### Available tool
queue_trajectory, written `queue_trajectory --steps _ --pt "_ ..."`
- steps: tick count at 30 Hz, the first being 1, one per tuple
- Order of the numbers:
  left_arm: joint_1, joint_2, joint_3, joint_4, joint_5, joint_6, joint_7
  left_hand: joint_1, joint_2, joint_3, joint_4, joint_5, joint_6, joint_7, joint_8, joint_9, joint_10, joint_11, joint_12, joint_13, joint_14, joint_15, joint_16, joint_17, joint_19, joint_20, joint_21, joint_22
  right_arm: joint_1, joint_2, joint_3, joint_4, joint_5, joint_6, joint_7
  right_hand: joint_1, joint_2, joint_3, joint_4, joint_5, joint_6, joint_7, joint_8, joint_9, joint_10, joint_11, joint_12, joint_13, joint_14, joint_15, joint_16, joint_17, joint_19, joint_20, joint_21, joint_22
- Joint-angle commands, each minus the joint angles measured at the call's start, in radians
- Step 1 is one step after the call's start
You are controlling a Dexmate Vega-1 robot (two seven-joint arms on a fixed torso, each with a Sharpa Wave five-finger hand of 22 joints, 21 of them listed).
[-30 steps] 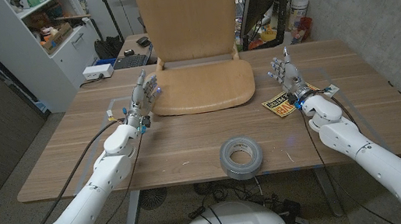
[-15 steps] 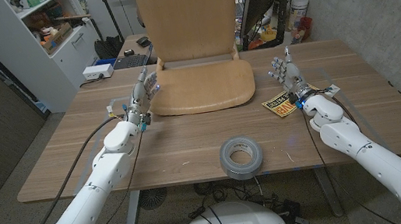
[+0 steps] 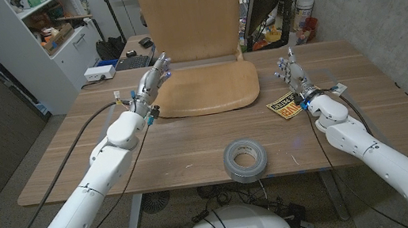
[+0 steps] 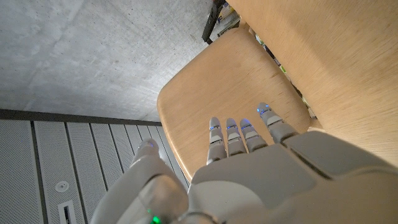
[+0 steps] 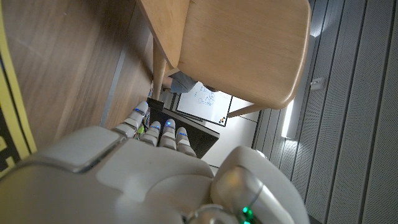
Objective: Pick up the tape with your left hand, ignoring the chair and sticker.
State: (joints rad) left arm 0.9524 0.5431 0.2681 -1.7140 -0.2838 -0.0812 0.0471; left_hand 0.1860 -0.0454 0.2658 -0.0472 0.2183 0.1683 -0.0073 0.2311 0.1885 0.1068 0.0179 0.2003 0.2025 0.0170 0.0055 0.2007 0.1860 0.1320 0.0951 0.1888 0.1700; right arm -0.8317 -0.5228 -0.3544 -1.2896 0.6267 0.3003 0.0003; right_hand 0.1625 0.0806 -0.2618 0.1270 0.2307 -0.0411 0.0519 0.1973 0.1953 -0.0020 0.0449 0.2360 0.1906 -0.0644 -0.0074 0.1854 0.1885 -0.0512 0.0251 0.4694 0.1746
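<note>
tape (image 3: pixel 244 159): grey roll lying flat on the wooden table (image 3: pixel 184 145), right near the table's front edge, roughly in the middle. Hole faces up. Nothing is touching it.

left hand (image 3: pixel 149 87): well away from the tape, up beyond it and off to the robot's left, by the left front corner of the chair seat. Fingers are straight and a bit apart, holding nothing, pointing over the seat's edge. In the left wrist view (image 4: pixel 249 168) the fingertips (image 4: pixel 214 124) line up in front of the pale wood of the seat, with small blue lights on them.

right hand (image 3: pixel 294 79): also well away from the tape, beyond it on the robot's right. Points level, away from the robot, with the fingers spread, nothing in it. The right wrist view (image 5: pixel 143 174) looks along its palm side, and the chair's backrest and its supports show past the fingertips.

sticker (image 3: pixel 283 107): yellow and black, flat on the table just beside the right hand's wrist, between that hand and the tape but nearer the hand.

chair (image 3: pixel 198 43): light plywood, sitting on the table beyond the tape, backrest upright at the far side.

monitor (image 3: pixel 264 1): dark screen behind the table, beyond the chair on the right-hand side.

shelf (image 3: pixel 48 28): white, with odds and ends, far off beyond the left hand.
</note>
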Motion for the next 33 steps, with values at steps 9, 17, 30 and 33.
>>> queue_trajectory --steps 9,17,30,33 --pt "0.006 0.081 0.052 -0.061 0.117 -0.103 -0.164 0.054 -0.012 0.007 -0.038 0.003 -0.014 0.011 -0.008 0.002 0.002 -0.002 0.006 0.002 0.008 0.005 0.007 0.000 0.010 0.003 0.002 0.002 0.031 -0.011 -0.022 0.001 -0.043 -0.037 -0.030 0.008 0.005 -0.008 0.000 0.008 -0.007 0.003 0.002 0.003 -0.004 0.004 -0.007 0.003 -0.011 -0.004 0.007 0.003 0.003 0.002 -0.008 0.003" --pt "-0.019 0.133 0.094 -0.076 0.203 -0.224 -0.255 0.099 -0.044 0.001 -0.076 0.001 -0.100 0.024 -0.033 0.003 -0.004 -0.010 0.003 0.003 0.038 -0.002 0.017 0.003 0.098 -0.027 0.025 0.007 0.055 -0.015 -0.038 0.007 -0.067 -0.063 -0.038 0.008 0.006 -0.009 -0.001 0.008 -0.014 -0.002 0.000 0.003 -0.011 -0.003 -0.010 0.003 -0.017 -0.007 0.006 0.002 0.002 0.008 -0.013 0.003" --pt "-0.082 0.108 0.154 0.058 0.276 -0.345 -0.287 0.125 -0.056 -0.002 -0.091 0.010 -0.036 0.005 -0.009 0.003 0.055 -0.047 0.022 0.004 0.085 -0.032 0.028 0.003 0.150 -0.032 0.031 0.006 0.039 -0.039 -0.033 -0.048 -0.084 -0.094 -0.074 0.008 0.006 -0.010 -0.001 0.008 -0.020 -0.002 -0.001 0.003 -0.016 -0.001 -0.014 0.003 -0.024 -0.005 0.005 0.002 0.002 0.008 -0.019 0.004" --pt "-0.094 0.092 0.172 0.107 0.280 -0.403 -0.295 0.139 -0.060 -0.002 -0.096 0.014 -0.001 -0.002 0.001 0.003 0.087 -0.054 0.030 0.004 0.115 -0.046 0.035 0.002 0.183 -0.037 0.037 0.006 0.042 -0.042 -0.035 -0.050 -0.088 -0.105 -0.081 0.008 0.006 -0.010 -0.001 0.008 -0.020 -0.002 -0.001 0.003 -0.017 -0.003 -0.015 0.003 -0.025 -0.005 0.004 0.002 0.002 0.009 -0.020 0.004"
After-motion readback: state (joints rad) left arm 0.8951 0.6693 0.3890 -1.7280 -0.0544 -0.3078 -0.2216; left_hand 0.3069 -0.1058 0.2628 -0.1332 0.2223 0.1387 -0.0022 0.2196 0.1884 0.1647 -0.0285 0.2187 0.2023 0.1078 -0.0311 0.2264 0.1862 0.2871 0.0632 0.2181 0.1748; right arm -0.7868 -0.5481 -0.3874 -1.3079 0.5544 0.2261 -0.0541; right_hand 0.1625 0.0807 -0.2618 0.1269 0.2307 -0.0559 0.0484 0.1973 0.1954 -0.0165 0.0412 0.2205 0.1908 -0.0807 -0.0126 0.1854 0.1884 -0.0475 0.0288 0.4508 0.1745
